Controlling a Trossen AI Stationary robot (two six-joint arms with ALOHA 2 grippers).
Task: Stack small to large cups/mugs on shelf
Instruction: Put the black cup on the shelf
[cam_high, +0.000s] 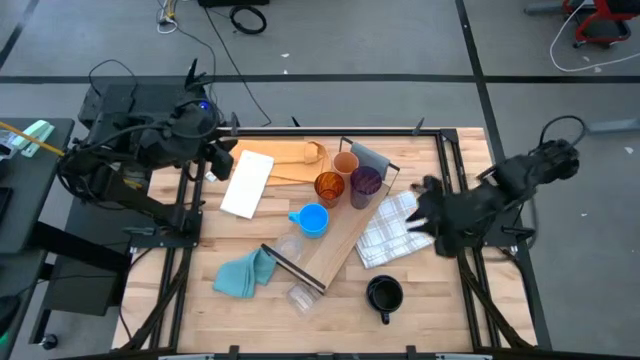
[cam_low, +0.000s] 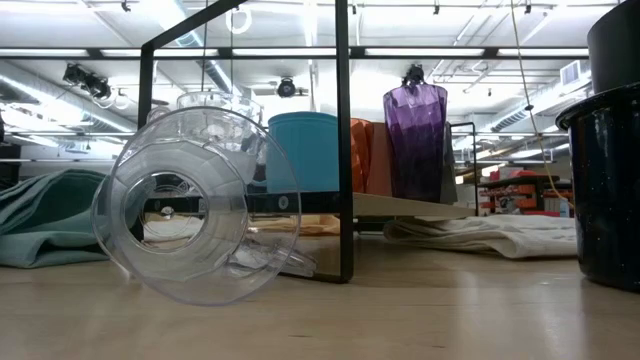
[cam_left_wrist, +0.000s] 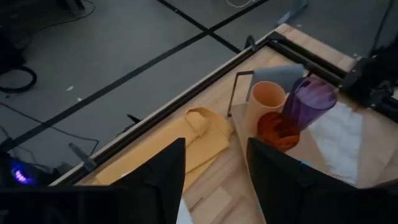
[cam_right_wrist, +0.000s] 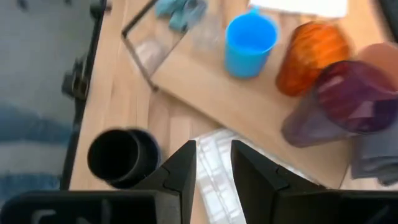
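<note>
The left gripper (cam_high: 222, 157) hangs at the table's (cam_high: 430, 310) far left edge with its fingers (cam_left_wrist: 155, 174) parted and empty; the right gripper (cam_high: 420, 205) sits over the white checked cloth (cam_high: 385, 232), fingers (cam_right_wrist: 180, 168) slightly apart, holding nothing. On the shelf (cam_high: 335, 240) stand the tan cup (cam_high: 345, 163), amber translucent cup (cam_high: 329, 187), purple tumbler (cam_high: 365, 185) and light blue mug (cam_high: 313, 220). A clear cup (cam_low: 185, 210) lies tipped at the shelf's near end, the dark mug (cam_high: 384, 294) stands apart on the table.

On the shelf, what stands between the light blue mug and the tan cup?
In the high view, the amber translucent cup stands between the light blue mug and the tan cup.
</note>
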